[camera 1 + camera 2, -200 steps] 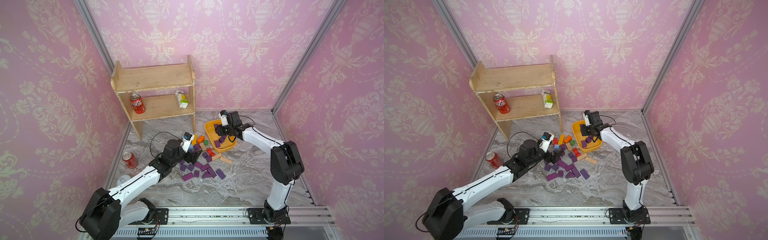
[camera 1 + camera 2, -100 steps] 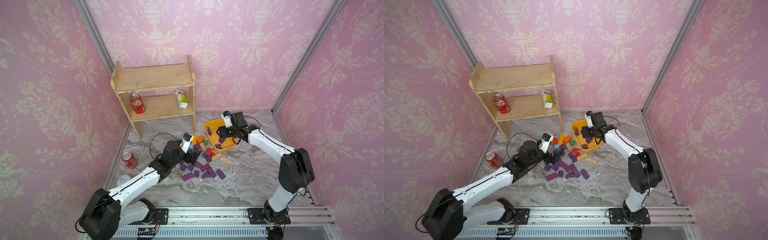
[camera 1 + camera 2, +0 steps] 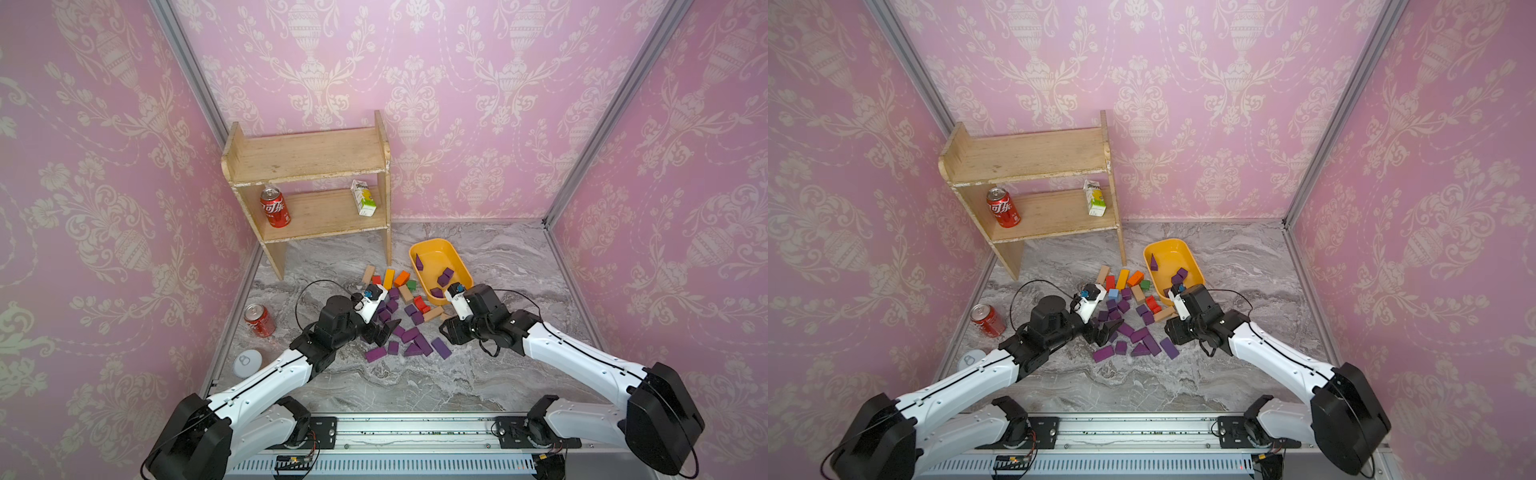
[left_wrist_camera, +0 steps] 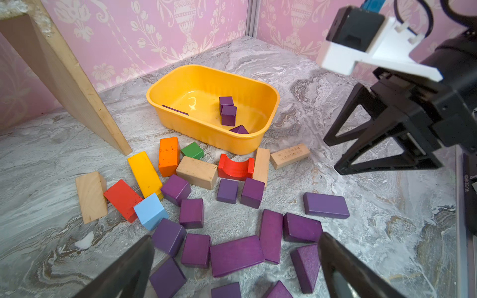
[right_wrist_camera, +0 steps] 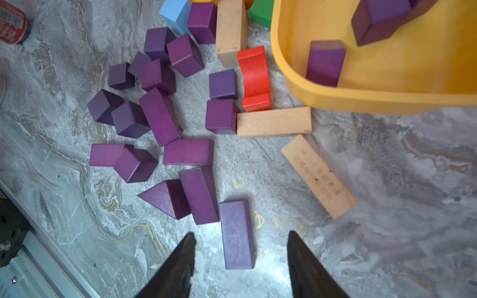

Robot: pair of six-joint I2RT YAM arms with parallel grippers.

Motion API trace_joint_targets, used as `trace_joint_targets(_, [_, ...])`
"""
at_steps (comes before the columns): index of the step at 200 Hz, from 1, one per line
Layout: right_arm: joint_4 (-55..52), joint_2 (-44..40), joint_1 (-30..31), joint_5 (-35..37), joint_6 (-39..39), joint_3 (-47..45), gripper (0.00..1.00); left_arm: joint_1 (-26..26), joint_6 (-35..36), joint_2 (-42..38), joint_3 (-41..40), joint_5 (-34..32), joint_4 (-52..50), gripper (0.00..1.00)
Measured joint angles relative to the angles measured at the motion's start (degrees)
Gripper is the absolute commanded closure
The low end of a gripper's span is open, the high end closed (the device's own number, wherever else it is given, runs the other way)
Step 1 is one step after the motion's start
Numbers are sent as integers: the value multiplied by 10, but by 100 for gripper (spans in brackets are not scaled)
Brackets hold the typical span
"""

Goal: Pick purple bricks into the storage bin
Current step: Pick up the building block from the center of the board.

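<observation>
Purple bricks [image 4: 228, 114] inside storage bin [image 4: 206, 138]

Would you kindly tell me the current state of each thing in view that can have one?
Left hand: open, empty.
Right hand: open, empty.
Bin: upright, mostly empty.
Purple bricks: four in the bin, the rest loose outside it.
Shelf can: upright.
Floor can: upright.
Carton: upright.

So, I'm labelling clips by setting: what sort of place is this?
Probably a staged robot test cell: wallpapered panels in aluminium framing, marble-print floor, two arms bolted to a front rail.
</observation>
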Motion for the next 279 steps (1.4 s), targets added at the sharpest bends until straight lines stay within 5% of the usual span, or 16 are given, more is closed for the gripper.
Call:
trace_joint_targets(123, [12,81,78,50,56,-35,48,3,-38,68,-12,27,70,1])
trace_joint_targets(226, [10,149,81,86,71,-2,59,3,-49,83,-18,26,85,1])
trace_joint_targets(279, [0,169,81,85,64,26,72,3,-49,85,-18,19,88,1])
